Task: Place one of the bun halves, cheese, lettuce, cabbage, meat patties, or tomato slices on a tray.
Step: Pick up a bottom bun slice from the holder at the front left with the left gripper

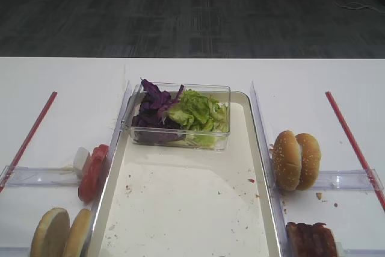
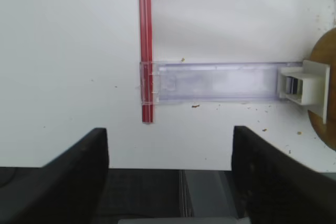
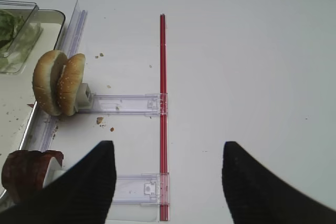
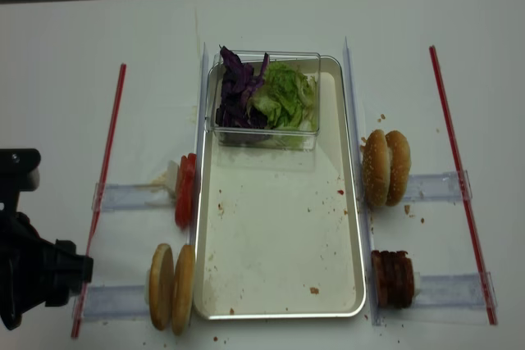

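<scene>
Lying mostly bare, tray [image 4: 279, 284], fingers [image 2: 84, 171] apart

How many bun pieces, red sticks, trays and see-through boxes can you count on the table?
Plain bun halves: 2
Sesame bun halves: 2
Red strips: 2
Tray: 1
Clear box: 1
Total: 8

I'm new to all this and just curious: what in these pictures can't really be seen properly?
- Meat patties: cut off by the bottom edge in the first overhead view.
- Flat bun halves: only a sliver at the left wrist view's right edge.
- Right gripper: its arm shows in neither overhead view.
- Cheese: not visible anywhere.
</scene>
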You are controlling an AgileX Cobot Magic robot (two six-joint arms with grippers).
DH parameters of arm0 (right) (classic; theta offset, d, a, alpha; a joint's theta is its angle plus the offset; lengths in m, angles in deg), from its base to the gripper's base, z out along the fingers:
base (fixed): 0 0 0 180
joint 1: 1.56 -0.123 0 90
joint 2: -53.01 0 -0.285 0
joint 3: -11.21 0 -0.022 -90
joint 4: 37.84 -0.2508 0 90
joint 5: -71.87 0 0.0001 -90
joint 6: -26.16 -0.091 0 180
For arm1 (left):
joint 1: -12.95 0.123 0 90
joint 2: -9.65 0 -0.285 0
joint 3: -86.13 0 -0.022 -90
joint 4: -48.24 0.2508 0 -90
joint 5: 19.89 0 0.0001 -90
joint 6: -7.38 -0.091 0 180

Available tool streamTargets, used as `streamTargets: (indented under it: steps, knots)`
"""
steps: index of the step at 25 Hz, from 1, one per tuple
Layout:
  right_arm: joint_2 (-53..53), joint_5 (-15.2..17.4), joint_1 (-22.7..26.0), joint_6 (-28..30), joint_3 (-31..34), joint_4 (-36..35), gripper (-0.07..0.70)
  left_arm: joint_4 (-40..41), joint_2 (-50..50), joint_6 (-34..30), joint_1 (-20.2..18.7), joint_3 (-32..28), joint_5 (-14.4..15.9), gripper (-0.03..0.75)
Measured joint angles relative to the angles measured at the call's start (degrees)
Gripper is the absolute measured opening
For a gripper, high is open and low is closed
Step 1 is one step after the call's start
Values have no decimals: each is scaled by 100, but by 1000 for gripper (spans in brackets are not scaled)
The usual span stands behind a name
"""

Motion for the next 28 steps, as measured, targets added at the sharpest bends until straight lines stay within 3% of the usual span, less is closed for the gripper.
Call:
streamTargets:
  steps: [5, 8, 13, 18, 21, 25, 28]
  knots:
    - [0, 0, 0, 0, 0, 0, 482, -572, -201, -194, -117, 198, -23, 491]
    - [0, 0, 0, -12, 0, 0, 482, -908, -201, -187, -559, 347, -37, 491]
    - [0, 0, 0, -12, 0, 0, 482, -1047, -201, 411, -1812, 394, -257, 491]
    - [0, -10, 0, -20, 0, 0, 482, -855, -210, 1508, -3162, 394, -618, 491]
    - [0, -10, 0, -20, 0, 0, 482, -592, -305, 2136, -3826, 394, -667, 491]
    - [0, -10, 0, -10, 0, 0, 482, -415, -520, 2736, -4505, 397, -925, 491]
    - [0, -10, 0, -10, 0, 0, 482, -233, -792, 3155, -4758, 445, -1062, 491]
